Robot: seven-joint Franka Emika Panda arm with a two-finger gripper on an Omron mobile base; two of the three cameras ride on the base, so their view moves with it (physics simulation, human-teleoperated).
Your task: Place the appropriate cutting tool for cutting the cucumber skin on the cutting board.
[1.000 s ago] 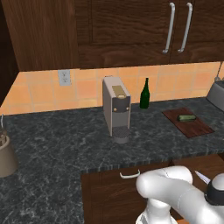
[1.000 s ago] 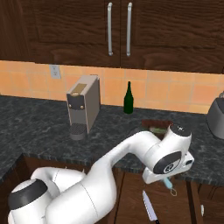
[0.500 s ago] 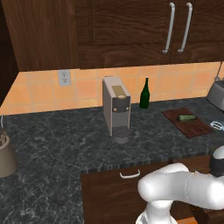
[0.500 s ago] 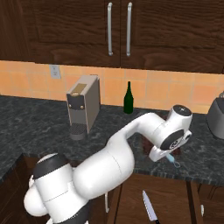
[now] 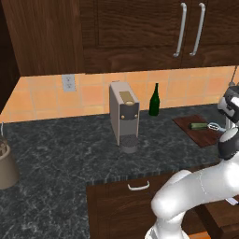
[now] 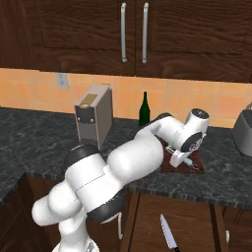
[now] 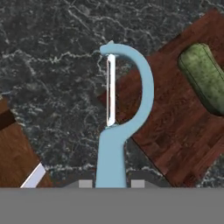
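Observation:
My gripper (image 7: 111, 183) is shut on the teal handle of the cutting tool (image 7: 114, 144), a peeler with a silvery blade (image 7: 111, 89) in its curved head. The peeler's head hangs over the near corner of the dark reddish-brown cutting board (image 7: 175, 131), half above the counter. The stubby green cucumber (image 7: 204, 83) lies on the board beyond it. In the left base view the peeler (image 5: 214, 126) is just right of the cucumber (image 5: 198, 125) on the board (image 5: 189, 122). In the right base view the hand hides most of the board (image 6: 196, 165).
A grey coffee machine (image 5: 123, 112) and a green bottle (image 5: 154, 100) stand at the back of the dark stone counter. An open drawer (image 6: 192, 221) below the counter edge holds a grey knife (image 6: 169, 235). A metal appliance (image 6: 244, 130) stands at the right, a canister (image 5: 7, 163) at the far left.
The arm has swung up from the open drawer and out over the counter to the cutting board, carrying the peeler with it. The knife has stayed in the drawer.

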